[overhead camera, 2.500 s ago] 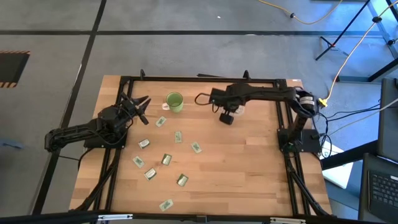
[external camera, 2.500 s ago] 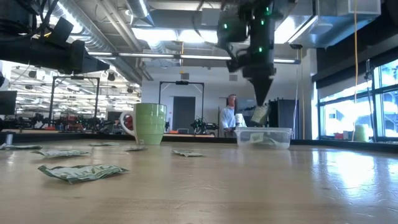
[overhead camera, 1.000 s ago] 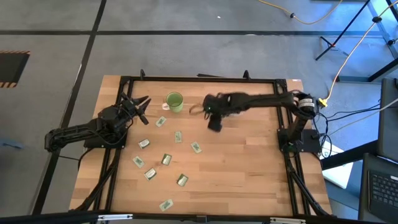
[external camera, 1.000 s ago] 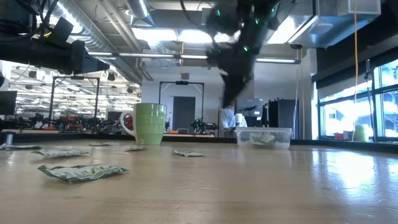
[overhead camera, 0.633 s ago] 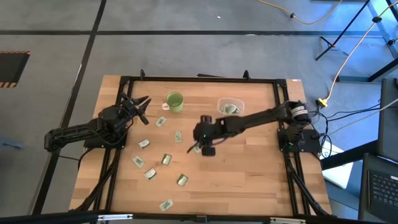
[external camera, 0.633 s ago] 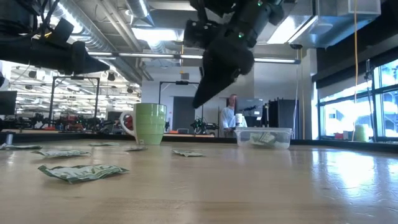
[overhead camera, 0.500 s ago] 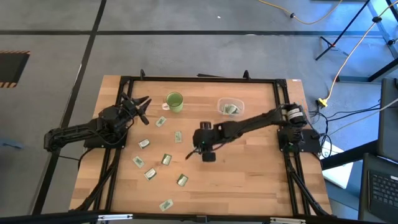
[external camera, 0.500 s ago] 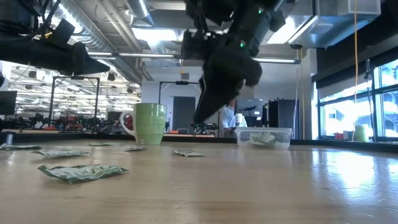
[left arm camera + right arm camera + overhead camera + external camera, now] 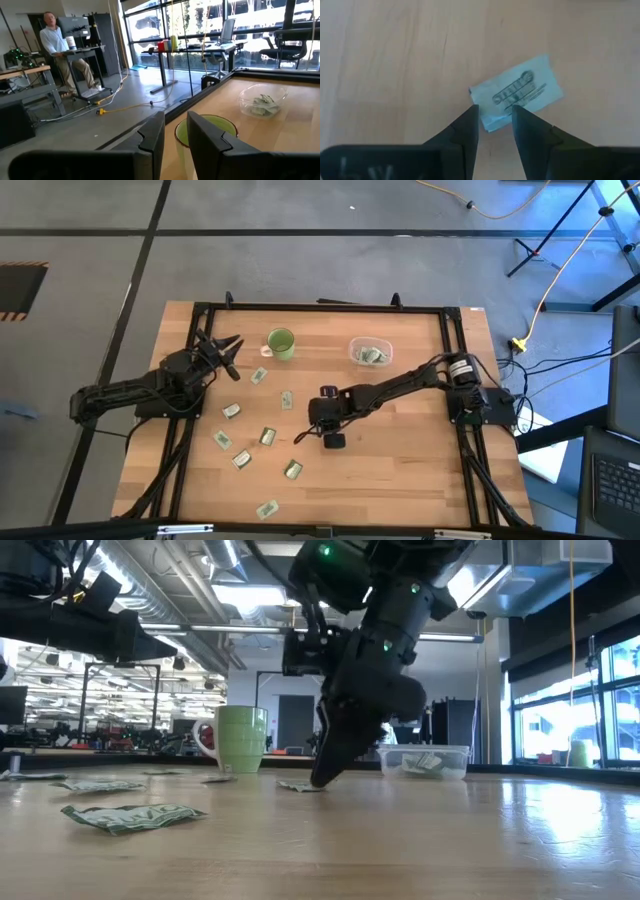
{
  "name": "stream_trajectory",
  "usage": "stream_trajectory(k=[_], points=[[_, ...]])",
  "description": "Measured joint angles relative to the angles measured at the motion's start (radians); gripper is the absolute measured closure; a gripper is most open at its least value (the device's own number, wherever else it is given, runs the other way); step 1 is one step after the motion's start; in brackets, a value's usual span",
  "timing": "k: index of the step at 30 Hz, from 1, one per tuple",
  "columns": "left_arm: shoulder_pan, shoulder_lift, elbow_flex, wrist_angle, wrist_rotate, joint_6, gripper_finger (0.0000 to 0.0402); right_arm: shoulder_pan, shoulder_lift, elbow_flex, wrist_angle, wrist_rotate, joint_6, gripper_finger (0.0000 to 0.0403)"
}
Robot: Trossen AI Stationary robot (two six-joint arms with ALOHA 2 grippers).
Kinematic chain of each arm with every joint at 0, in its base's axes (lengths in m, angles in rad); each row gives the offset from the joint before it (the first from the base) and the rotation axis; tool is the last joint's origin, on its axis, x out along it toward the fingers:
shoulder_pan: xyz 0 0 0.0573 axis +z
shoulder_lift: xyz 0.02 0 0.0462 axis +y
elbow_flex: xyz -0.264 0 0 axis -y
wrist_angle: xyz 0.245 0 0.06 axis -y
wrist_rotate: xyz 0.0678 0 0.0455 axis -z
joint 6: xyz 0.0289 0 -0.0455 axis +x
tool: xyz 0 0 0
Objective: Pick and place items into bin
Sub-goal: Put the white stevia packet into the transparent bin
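Packet [image 9: 517, 93] flat on table [image 9: 380, 55], long axis slanting across right pincer's [image 9: 494, 119] parted fingers, one corner between them

Right gripper [image 9: 318, 423] amid scattered packets [image 9: 267, 437]

Grey floor [image 9: 300, 260] around wooden table [image 9: 400, 470]; large windows [image 9: 210, 25] upper right; ceiling strip lights [image 9: 250, 595] lit.

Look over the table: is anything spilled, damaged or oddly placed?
Nothing stands out. The packets lie scattered flat, the green mug stands upright, and the clear bin sits level with packets inside. The right hand straddles one packet's corner.
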State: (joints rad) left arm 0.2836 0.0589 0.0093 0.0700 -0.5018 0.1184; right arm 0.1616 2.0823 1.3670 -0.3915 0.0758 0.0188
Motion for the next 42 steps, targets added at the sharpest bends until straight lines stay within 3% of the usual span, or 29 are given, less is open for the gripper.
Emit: stream_trajectory(k=[9,20,28,33,42], points=[[0.000,0.000,0.000,0.000,-0.001,0.000,0.0325,0.001,0.036,0.006,-0.029,0.000,0.019,0.0291],[0.000,0.000,0.000,0.000,-0.001,0.000,0.0325,0.001,0.039,0.024,-0.062,-0.005,0.027,0.0355],[0.000,0.000,0.000,0.000,-0.001,0.000,0.0325,-0.015,0.048,0.192,-0.385,0.001,-0.022,0.0394],[0.000,0.000,0.000,0.000,0.006,0.000,0.0325,-0.063,-0.045,0.231,-0.539,0.020,-0.022,0.0394],[0.000,0.000,-0.001,0.000,0.006,0.000,0.0325,-0.232,-0.307,0.123,-0.651,0.186,0.061,0.0391]])
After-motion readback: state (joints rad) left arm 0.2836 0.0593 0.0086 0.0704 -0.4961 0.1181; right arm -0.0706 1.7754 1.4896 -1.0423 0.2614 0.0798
